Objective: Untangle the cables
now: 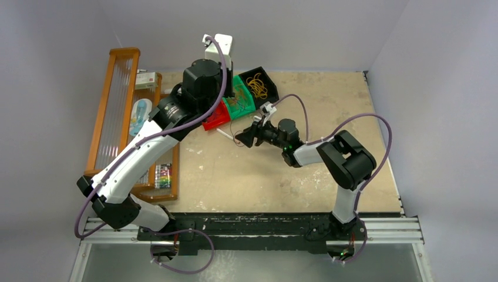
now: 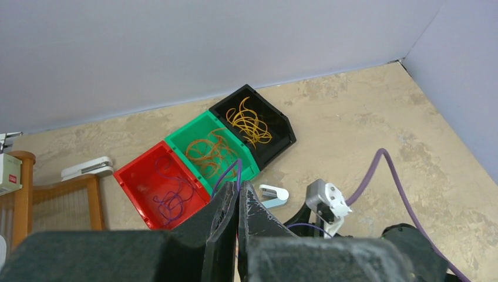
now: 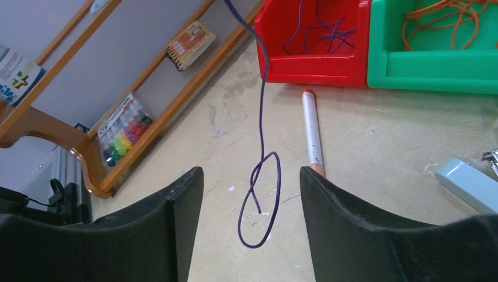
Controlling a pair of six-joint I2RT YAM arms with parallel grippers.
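Here, the left tool [image 2: 238, 198] is clenched on a purple cable [image 3: 262, 106] beside the red bin [image 3: 317, 63]. Its loop dangles near that bin inside the right tool [image 3: 251, 176], which stands released.

Plain lavender-grey walls [image 1: 293, 29] close in a mottled beige tabletop [image 1: 235, 182] (scuffed white in places). An orange wooden slatted rack [image 1: 117, 100] stands along its left side. The light is even.
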